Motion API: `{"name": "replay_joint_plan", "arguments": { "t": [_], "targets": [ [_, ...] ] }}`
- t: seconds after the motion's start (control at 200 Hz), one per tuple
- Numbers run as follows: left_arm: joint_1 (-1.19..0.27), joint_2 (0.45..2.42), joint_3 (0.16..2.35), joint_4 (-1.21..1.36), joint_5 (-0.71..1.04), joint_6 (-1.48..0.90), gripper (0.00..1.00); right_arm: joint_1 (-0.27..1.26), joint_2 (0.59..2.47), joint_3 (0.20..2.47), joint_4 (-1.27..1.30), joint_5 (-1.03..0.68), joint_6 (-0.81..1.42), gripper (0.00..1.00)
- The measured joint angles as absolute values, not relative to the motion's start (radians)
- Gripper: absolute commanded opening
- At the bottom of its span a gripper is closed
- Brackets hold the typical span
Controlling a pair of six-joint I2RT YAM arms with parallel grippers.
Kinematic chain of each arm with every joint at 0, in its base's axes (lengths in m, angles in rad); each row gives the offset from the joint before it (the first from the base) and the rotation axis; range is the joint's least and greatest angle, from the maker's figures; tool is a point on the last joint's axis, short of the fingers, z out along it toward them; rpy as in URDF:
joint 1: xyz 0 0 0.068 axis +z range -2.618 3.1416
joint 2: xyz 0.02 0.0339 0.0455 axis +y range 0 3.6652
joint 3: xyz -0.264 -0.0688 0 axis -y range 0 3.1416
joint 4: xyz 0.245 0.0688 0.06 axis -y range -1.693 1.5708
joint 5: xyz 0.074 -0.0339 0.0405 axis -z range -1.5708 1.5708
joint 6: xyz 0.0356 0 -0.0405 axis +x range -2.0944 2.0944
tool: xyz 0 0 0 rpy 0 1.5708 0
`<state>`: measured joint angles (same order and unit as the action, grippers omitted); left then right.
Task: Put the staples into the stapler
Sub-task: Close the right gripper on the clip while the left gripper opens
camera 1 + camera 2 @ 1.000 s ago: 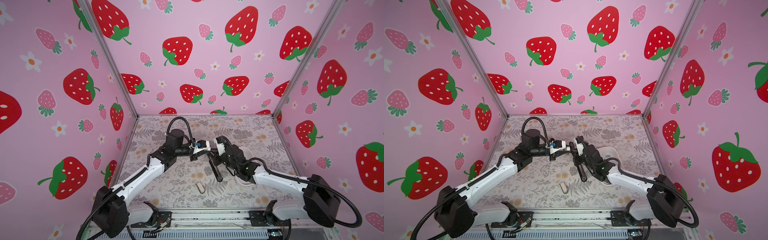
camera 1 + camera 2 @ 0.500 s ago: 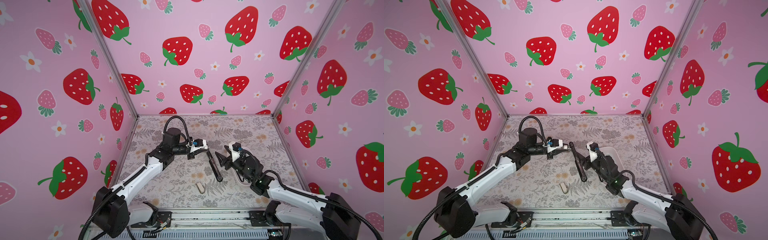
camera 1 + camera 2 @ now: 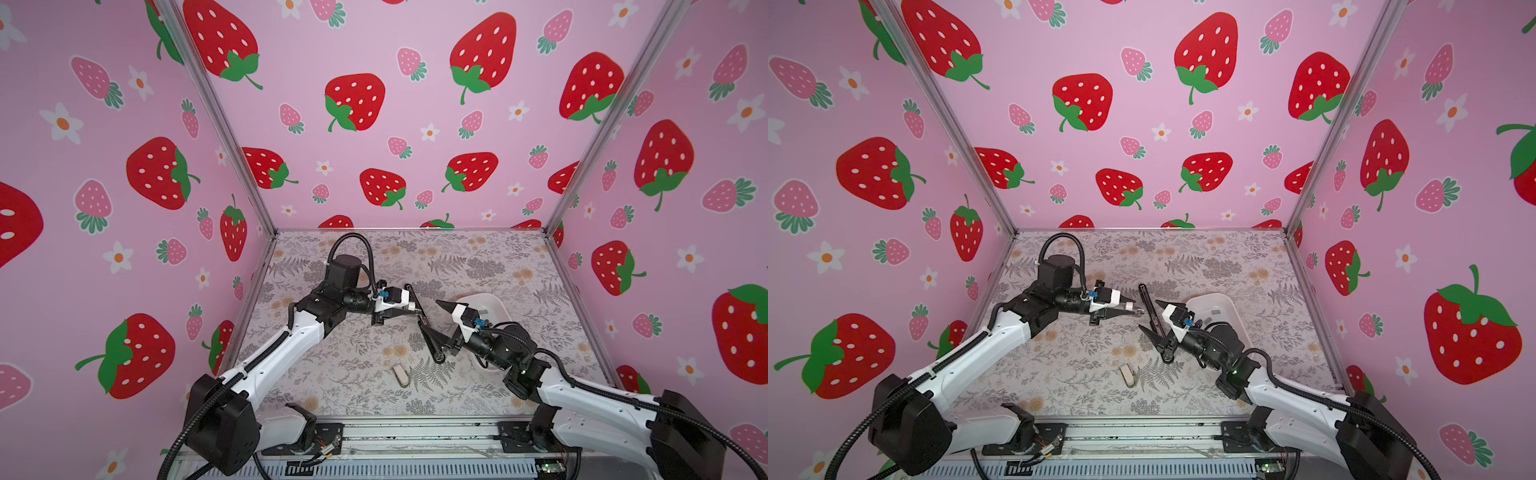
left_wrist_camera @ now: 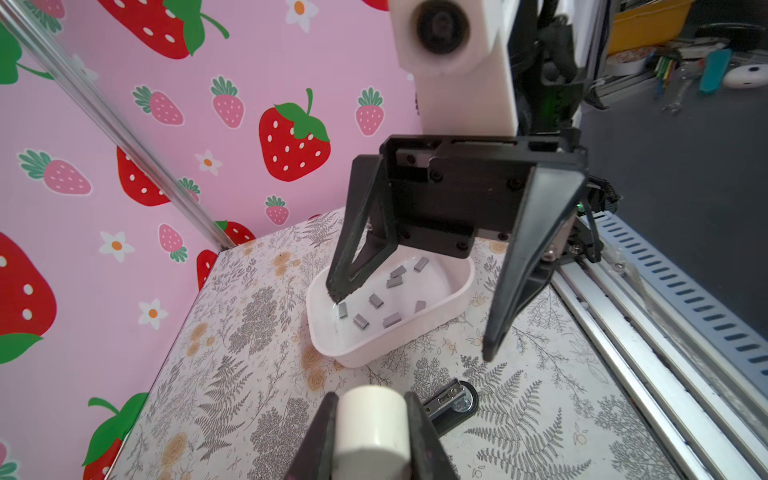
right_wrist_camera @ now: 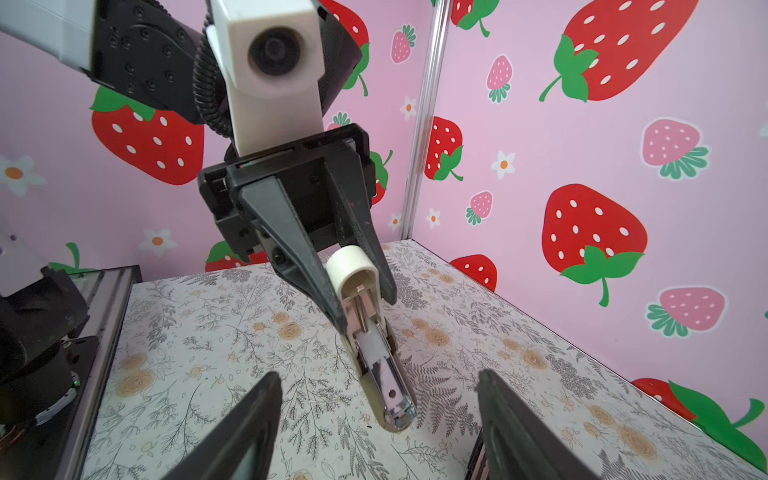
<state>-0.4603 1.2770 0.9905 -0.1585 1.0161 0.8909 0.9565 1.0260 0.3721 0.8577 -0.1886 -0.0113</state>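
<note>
My left gripper (image 4: 370,399) is shut on the round end of a small cream stapler (image 5: 382,374). The stapler's bare metal channel points toward my right gripper. In both top views the left gripper (image 3: 411,307) hovers over the middle of the table. My right gripper (image 5: 376,386) is open and holds nothing. It hangs just right of the stapler's tip (image 3: 1148,314). Several grey staples (image 4: 376,300) lie in a white tray (image 4: 415,332) behind the right gripper.
A long black stapler (image 3: 424,324) lies opened on the floral table under both grippers, also seen in the left wrist view (image 4: 449,405). A small beige stapler (image 3: 401,374) lies nearer the front. The tray (image 3: 496,305) sits right of centre. Pink strawberry walls close three sides.
My right gripper has opened and risen, still close to the held stapler. The left gripper keeps its grip and has shifted slightly.
</note>
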Motion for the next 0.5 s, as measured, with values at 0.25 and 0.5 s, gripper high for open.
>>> {"name": "replay_joint_plan", "arguments": {
  "t": [0.25, 0.5],
  "targets": [
    [-0.474, 1.280, 1.010, -0.241, 1.077, 0.964, 0.00, 0.965, 1.067, 0.422, 0.794, -0.204, -0.036, 0.78],
    [-0.501, 1.287, 1.024, -0.273, 1.119, 0.991, 0.00, 0.971, 1.127, 0.471, 0.738, -0.242, -0.051, 0.73]
  ]
}}
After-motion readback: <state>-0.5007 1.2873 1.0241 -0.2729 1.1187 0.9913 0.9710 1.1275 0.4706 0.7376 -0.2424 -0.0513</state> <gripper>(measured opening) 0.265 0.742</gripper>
